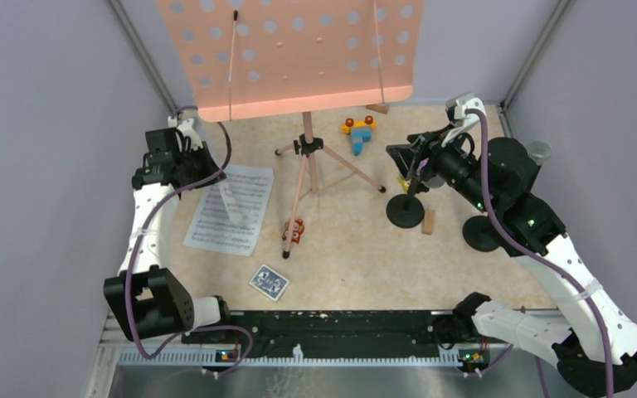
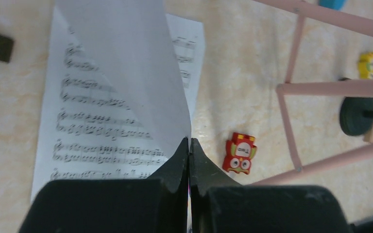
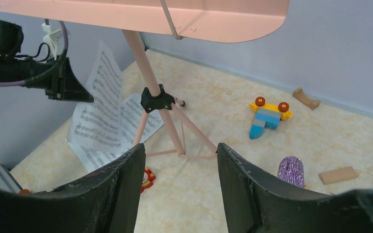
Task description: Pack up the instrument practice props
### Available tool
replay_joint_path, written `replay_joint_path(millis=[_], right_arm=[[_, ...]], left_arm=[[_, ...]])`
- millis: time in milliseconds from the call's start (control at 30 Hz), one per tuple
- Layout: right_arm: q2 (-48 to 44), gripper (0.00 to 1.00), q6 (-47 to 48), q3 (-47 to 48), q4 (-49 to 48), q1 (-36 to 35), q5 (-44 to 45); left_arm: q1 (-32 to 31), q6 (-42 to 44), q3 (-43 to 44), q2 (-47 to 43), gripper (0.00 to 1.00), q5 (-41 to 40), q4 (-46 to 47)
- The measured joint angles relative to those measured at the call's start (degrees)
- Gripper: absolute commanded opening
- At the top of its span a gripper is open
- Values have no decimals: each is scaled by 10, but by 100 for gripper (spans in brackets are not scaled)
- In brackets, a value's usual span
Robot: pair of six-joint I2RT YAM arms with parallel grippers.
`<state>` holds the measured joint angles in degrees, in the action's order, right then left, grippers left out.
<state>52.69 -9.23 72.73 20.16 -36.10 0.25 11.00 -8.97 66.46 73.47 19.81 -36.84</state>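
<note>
The salmon-pink music rack (image 1: 299, 58) stands on its tripod legs (image 1: 307, 174) at the back middle. White sheet-music pages (image 1: 228, 220) lie to its left. My left gripper (image 2: 189, 141) is shut on the edge of one page (image 2: 126, 73), which curls up off the page beneath it (image 2: 77, 126). My right gripper (image 3: 180, 148) hangs open and holds nothing, facing the tripod from the right. A purple-glitter microphone (image 3: 290, 171) lies beside its right finger. Two black round-based mic holders (image 1: 405, 211) (image 1: 483, 234) stand under the right arm.
A red owl toy (image 2: 240, 153) lies by a tripod foot. A blue card pack (image 1: 269, 282) sits near the front. A coloured block toy (image 1: 360, 133) and wooden blocks (image 3: 337, 174) (image 3: 306, 98) lie at the back right. Walls close in the left, right and back.
</note>
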Motion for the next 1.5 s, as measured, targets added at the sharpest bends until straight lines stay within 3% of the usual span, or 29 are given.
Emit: replay_joint_path(millis=[267, 433, 767, 1067, 1133, 1333, 1500], right_arm=[[3, 56, 0, -10, 23, 0, -9], [4, 56, 0, -18, 32, 0, -12], [24, 56, 0, -18, 38, 0, -22], [53, 56, 0, -19, 61, 0, -36], [53, 56, 0, -19, 61, 0, -37], [52, 58, 0, -30, 62, 0, -38], [51, 59, 0, -30, 65, 0, -38]], left_arm=[[1, 33, 56, 13, 0, 168, -3], [2, 38, 52, 15, 0, 220, 0], [2, 72, 72, 134, 0, 36, -78], [2, 88, 186, 300, 0, -157, -153], [2, 88, 198, 322, 10, -188, -160], [2, 90, 201, 351, 55, -243, -173], [1, 92, 202, 348, 67, -269, -173]])
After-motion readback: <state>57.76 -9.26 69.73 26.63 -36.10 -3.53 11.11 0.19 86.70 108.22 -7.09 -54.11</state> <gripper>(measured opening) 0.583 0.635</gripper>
